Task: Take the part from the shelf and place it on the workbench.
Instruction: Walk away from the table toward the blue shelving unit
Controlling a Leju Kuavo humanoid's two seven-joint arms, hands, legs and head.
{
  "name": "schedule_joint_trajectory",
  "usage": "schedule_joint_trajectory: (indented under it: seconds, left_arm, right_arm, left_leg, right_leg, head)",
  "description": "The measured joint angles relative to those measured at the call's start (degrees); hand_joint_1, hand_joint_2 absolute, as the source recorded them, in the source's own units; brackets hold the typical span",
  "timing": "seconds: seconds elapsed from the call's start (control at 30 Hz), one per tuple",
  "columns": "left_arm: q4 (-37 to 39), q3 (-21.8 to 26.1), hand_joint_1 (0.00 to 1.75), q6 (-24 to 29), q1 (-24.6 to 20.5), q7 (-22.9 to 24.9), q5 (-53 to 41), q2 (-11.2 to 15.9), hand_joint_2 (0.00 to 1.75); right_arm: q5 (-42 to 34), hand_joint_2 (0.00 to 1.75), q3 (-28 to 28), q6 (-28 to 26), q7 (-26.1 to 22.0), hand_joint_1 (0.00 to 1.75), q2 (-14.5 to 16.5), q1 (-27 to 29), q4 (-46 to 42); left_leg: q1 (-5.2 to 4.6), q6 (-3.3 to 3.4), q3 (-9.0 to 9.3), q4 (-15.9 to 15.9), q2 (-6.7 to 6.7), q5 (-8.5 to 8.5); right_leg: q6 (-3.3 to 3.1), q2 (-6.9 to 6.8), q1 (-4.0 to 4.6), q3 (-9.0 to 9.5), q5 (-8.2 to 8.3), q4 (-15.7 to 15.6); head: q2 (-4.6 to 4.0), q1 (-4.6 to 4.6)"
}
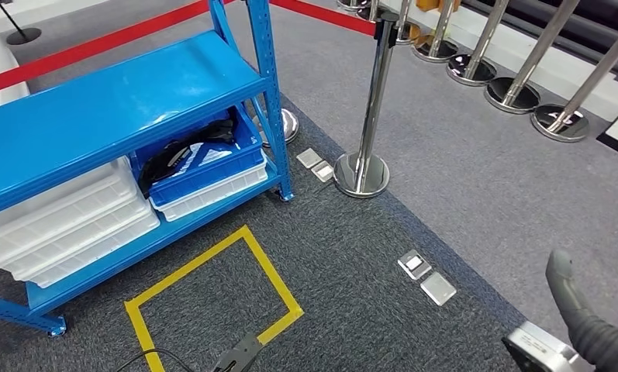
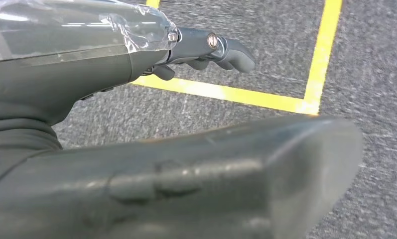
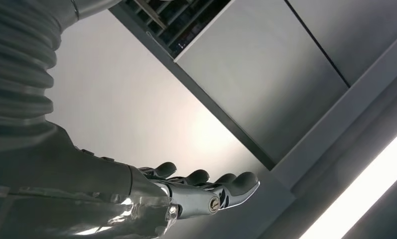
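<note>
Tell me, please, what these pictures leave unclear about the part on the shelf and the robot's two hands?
- Dark part in the blue bin, head view: largely hidden by the blue shelf board above, shape unclear.
- White bins, head view: contents hidden by the board.
- Right hand, head view: cut off by the picture's edge; the right wrist view looks up at the ceiling.
- Left hand, left wrist view: fingers partly hidden behind one another.

Exhibition-hall demo area: blue shelf rack (image 1: 119, 108), chrome stanchions (image 1: 365, 116), red belt barrier (image 1: 96, 45), carpet.
</note>
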Motion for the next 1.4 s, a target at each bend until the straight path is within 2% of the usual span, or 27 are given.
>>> schedule_joint_trajectory:
  seconds: [0.03,0.1,0.17,0.23,0.3,0.33,0.37,0.43,0.5,0.53,0.6,0.67,0.7,0.77,0.8,0.83,0.87,0.9,0.93,1.0,1.07,1.13,1.2,1.27,1.33,1.37,1.4]
  left_arm:
    - [0.0,0.0,0.00,0.0,0.0,0.0,0.0,0.0,0.00]
    - [0.0,0.0,0.00,0.0,0.1,0.0,0.0,0.0,0.00]
    - [0.0,0.0,0.00,0.1,0.2,0.0,0.0,0.0,0.00]
    - [0.0,0.0,0.00,0.1,0.1,-0.1,0.1,0.0,0.00]
    - [0.0,0.0,0.00,0.1,0.1,-0.1,0.1,0.0,0.00]
    - [0.0,0.0,0.00,0.1,0.2,-0.1,0.1,0.0,0.00]
    - [0.0,0.0,0.00,0.1,0.3,-0.1,0.1,0.0,0.00]
    - [0.0,0.0,0.00,0.1,0.3,-0.1,0.1,0.0,0.00]
    - [0.0,0.0,0.00,0.2,0.2,-0.1,0.1,0.0,0.00]
    - [0.0,0.0,0.00,0.2,0.2,-0.1,0.1,0.0,0.00]
    - [0.0,0.0,0.00,0.2,0.3,-0.1,0.2,0.0,0.00]
    - [0.0,0.0,0.00,0.2,0.3,-0.1,0.3,0.0,0.00]
    - [0.0,0.0,0.00,0.3,0.2,-0.1,0.5,0.0,0.00]
    - [0.0,0.0,0.00,0.3,0.1,-0.1,0.6,0.0,0.00]
    - [0.0,0.0,0.00,0.4,0.1,-0.1,0.7,0.0,0.00]
    - [0.0,0.0,0.00,0.4,0.1,-0.1,0.8,0.0,0.00]
    - [0.0,0.0,0.00,0.4,0.1,-0.1,0.8,0.0,0.00]
    - [0.0,0.0,0.00,0.4,0.1,-0.1,0.9,0.0,0.00]
    - [0.0,0.0,0.00,0.4,0.1,-0.1,0.9,0.0,0.00]
    - [0.0,0.0,0.00,0.3,0.1,-0.2,1.0,0.0,0.00]
    - [0.0,0.0,0.00,0.2,0.1,-0.3,1.0,0.0,0.00]
    - [0.0,0.0,0.00,0.2,0.3,-0.3,1.0,0.0,0.00]
    - [0.0,0.0,0.00,0.2,0.3,-0.4,1.0,0.0,0.00]
    - [0.0,0.0,0.00,0.2,0.1,-0.4,1.0,0.0,0.00]
    - [0.0,0.0,0.00,0.2,0.1,-0.4,1.0,0.0,0.00]
    - [0.0,0.0,0.00,0.2,0.2,-0.4,1.0,0.0,0.00]
    - [0.0,0.0,0.00,0.2,0.3,-0.4,1.0,0.0,0.00]
  right_arm:
    - [0.0,1.75,0.0,0.0,0.0,0.00,0.0,0.0,0.0]
    - [0.0,1.75,0.0,0.1,0.1,0.00,0.0,0.0,0.0]
    - [0.0,1.75,0.0,0.1,0.2,0.00,0.0,0.0,0.0]
    - [0.0,1.75,0.0,0.1,0.2,0.00,0.0,0.0,0.0]
    - [0.0,1.75,0.0,0.1,0.2,0.00,0.0,0.1,0.0]
    - [0.0,1.75,0.0,0.1,0.2,0.00,0.0,0.1,0.0]
    - [0.0,1.75,0.0,0.0,0.2,0.00,0.0,0.1,0.0]
    - [0.0,1.75,0.0,0.0,0.2,0.00,0.0,0.1,0.0]
    - [0.0,1.75,0.0,0.0,0.2,0.00,0.0,0.0,0.0]
    - [0.0,1.75,0.0,0.0,0.3,0.00,0.0,0.0,0.0]
    - [-0.1,1.75,0.0,0.0,0.4,0.00,0.0,0.0,0.0]
    - [-0.5,1.75,0.0,0.1,0.4,0.00,-0.1,0.0,0.0]
    - [-0.7,1.75,0.0,0.1,0.4,0.00,-0.1,0.0,0.0]
    - [-1.2,1.75,0.0,0.0,0.4,0.00,-0.1,0.1,0.1]
    - [-1.5,1.75,-0.1,0.0,0.4,0.00,-0.2,0.1,0.2]
    - [-1.6,1.75,-0.1,0.0,0.4,0.00,-0.2,0.1,0.3]
    - [-1.7,1.75,-0.1,0.0,0.4,0.00,-0.2,0.1,0.4]
    - [-1.8,1.75,-0.1,0.0,0.4,0.00,-0.2,0.0,0.5]
    - [-1.8,1.75,0.0,0.0,0.4,0.00,-0.2,0.0,0.5]
    - [-1.8,1.75,0.0,0.1,0.3,0.00,-0.2,-0.2,0.7]
    - [-1.9,1.75,0.0,0.1,0.3,0.00,-0.2,-0.3,0.9]
    - [-1.9,1.75,0.0,0.1,0.3,0.00,-0.2,-0.5,0.9]
    - [-1.9,1.75,0.0,0.1,0.3,0.00,-0.2,-0.7,1.0]
    - [-1.9,1.75,0.0,0.2,0.3,0.00,-0.2,-0.7,1.0]
    - [-1.9,1.75,0.0,0.2,0.2,0.00,-0.2,-0.7,1.1]
    - [-1.9,1.75,0.0,0.2,0.2,0.00,-0.2,-0.7,1.1]
    - [-1.9,1.75,0.0,0.2,0.2,0.00,-0.2,-0.7,1.2]
  left_leg:
    - [0.09,-0.30,-0.30,0.2,-0.48,-0.08]
    - [0.33,-0.93,-0.57,0.3,-1.29,-0.04]
    - [0.29,-1.61,-1.05,1.7,0.07,-0.97]
    - [0.41,-2.31,-3.60,7.4,2.82,-3.74]
    - [0.85,-2.83,-7.26,14.3,4.07,-6.22]
    - [1.03,-2.95,-8.15,15.7,4.29,-6.22]
    - [1.17,-3.00,-7.96,15.0,4.44,-5.20]
    - [1.25,-2.79,-4.66,8.0,5.43,-1.36]
    - [0.76,-2.32,-1.65,1.7,6.93,0.80]
    - [0.45,-2.05,-1.16,0.4,7.29,0.88]
    - [0.09,-1.42,-1.10,0.1,6.53,0.80]
    - [0.19,-0.67,-0.57,-0.8,5.74,1.03]
    - [0.32,-0.30,-0.26,-1.2,5.35,1.17]
    - [0.32,0.20,-0.02,-1.5,4.48,1.19]
    - [0.26,0.31,-0.02,-1.4,3.96,1.13]
    - [0.20,0.39,0.00,-1.3,3.38,1.06]
    - [0.17,0.39,0.04,-1.2,2.76,0.98]
    - [0.19,0.32,0.10,-1.1,2.07,0.86]
    - [0.24,0.16,0.12,-0.8,1.36,0.65]
    - [0.27,-0.39,-0.25,0.1,0.05,0.21]
    - [0.40,-1.00,-0.87,0.6,-0.99,0.12]
    - [0.62,-1.56,-1.06,0.7,-1.58,0.10]
    - [0.54,-2.13,-1.92,3.0,0.28,-1.30]
    - [0.59,-2.63,-4.87,9.3,3.12,-4.30]
    - [0.84,-2.86,-8.00,15.2,4.14,-6.18]
    - [0.92,-2.84,-8.35,15.7,4.32,-5.76]
    - [0.93,-2.72,-7.57,14.0,4.50,-4.42]
  right_leg:
    - [-0.14,0.52,0.06,0.29,-0.11,-0.8]
    - [-0.68,-0.24,0.23,0.47,-0.10,-1.2]
    - [-1.38,-1.49,0.18,1.07,0.01,-1.8]
    - [-1.89,-2.90,0.23,1.66,-0.12,-2.1]
    - [-2.11,-4.24,0.37,1.97,-0.43,-2.1]
    - [-2.09,-4.85,0.40,2.13,-0.61,-2.1]
    - [-2.01,-5.43,0.40,2.35,-0.80,-2.1]
    - [-1.67,-6.49,0.38,3.03,-1.29,-2.1]
    - [-1.08,-7.30,0.51,3.59,-1.79,-2.2]
    - [-0.75,-7.66,0.56,3.76,-1.95,-2.2]
    - [-0.06,-8.29,0.47,4.11,-2.15,-2.5]
    - [0.42,-7.10,0.22,4.14,-3.12,-1.7]
    - [0.50,-5.87,0.13,3.34,-4.34,0.2]
    - [0.46,-3.73,0.16,-0.33,-7.61,7.3]
    - [0.47,-3.39,0.21,-2.45,-8.73,10.8]
    - [0.51,-3.27,0.23,-3.97,-8.85,13.0]
    - [0.52,-3.21,0.21,-4.48,-7.79,13.0]
    - [0.49,-3.09,0.15,-3.95,-5.77,10.9]
    - [0.46,-2.62,0.04,-2.62,-3.36,7.2]
    - [0.42,-0.58,-0.23,-0.22,-0.71,1.1]
    - [0.14,0.55,-0.16,0.40,-0.76,-0.5]
    - [-0.52,-0.49,-0.01,0.63,-0.63,-0.8]
    - [-1.19,-1.83,-0.06,1.11,-0.53,-1.3]
    - [-1.62,-3.20,0.09,1.43,-0.67,-1.5]
    - [-1.81,-4.56,0.32,1.56,-0.88,-1.5]
    - [-1.82,-5.20,0.39,1.66,-1.01,-1.4]
    - [-1.78,-5.78,0.43,1.83,-1.16,-1.4]
  head:
    - [0.00,-0.02]
    - [0.00,-0.16]
    - [0.00,-0.45]
    - [0.00,-0.86]
    - [0.00,-1.03]
    - [0.00,-1.05]
    - [0.00,-1.08]
    - [0.00,-1.11]
    - [0.00,-1.01]
    - [0.00,-0.95]
    - [0.00,-0.91]
    - [0.00,-0.77]
    - [0.00,-0.65]
    - [0.00,-0.30]
    - [0.00,-0.20]
    - [0.00,-0.13]
    - [0.00,-0.13]
    - [0.00,-0.13]
    - [0.00,-0.10]
    - [0.00,-0.01]
    - [0.00,0.00]
    - [0.00,-0.09]
    - [0.00,-0.46]
    - [0.00,-0.88]
    - [0.00,-0.96]
    - [0.00,-0.98]
    - [0.00,-0.99]
